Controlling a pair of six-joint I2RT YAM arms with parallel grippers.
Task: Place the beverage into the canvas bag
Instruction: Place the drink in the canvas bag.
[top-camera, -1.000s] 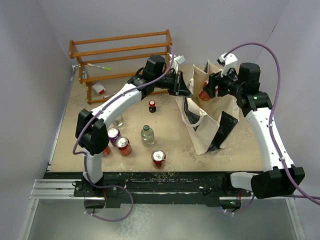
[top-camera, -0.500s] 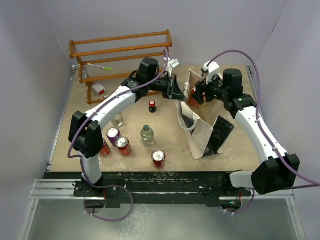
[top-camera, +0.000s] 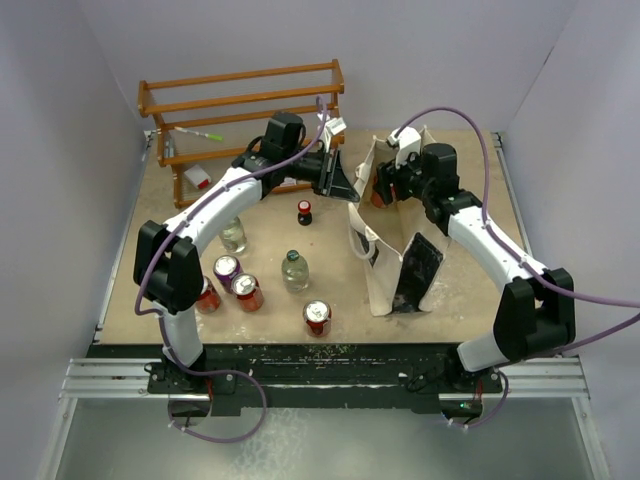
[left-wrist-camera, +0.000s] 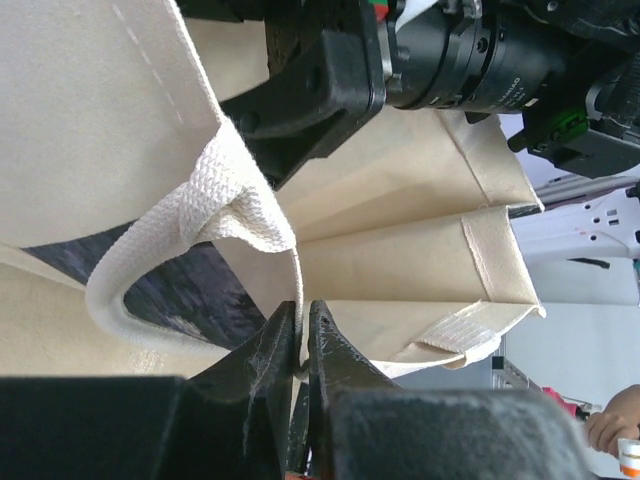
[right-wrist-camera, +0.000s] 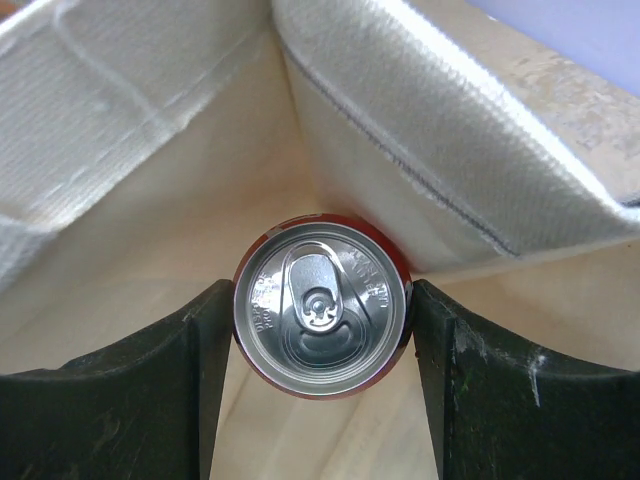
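Note:
The canvas bag (top-camera: 385, 262) stands at centre right of the table, cream with a black panel, its mouth open upward. My left gripper (top-camera: 338, 182) is shut on the bag's left rim (left-wrist-camera: 297, 262), next to a strap handle (left-wrist-camera: 190, 235). My right gripper (top-camera: 385, 188) is shut on a red beverage can (top-camera: 381, 190) and holds it upright inside the bag's mouth. In the right wrist view the can's silver top (right-wrist-camera: 322, 305) sits between my two fingers (right-wrist-camera: 205, 345), with cream cloth walls (right-wrist-camera: 150, 130) around it.
A wooden rack (top-camera: 240, 100) stands at the back left. Left of the bag stand a red can (top-camera: 317, 317), a clear bottle (top-camera: 294, 270), a small dark bottle (top-camera: 304, 212), a purple can (top-camera: 227, 270), two more red cans (top-camera: 247, 292) and a glass jar (top-camera: 233, 235).
Both grippers and the bag have shifted left. The bag's mouth has narrowed, and the right gripper has carried the can along within it.

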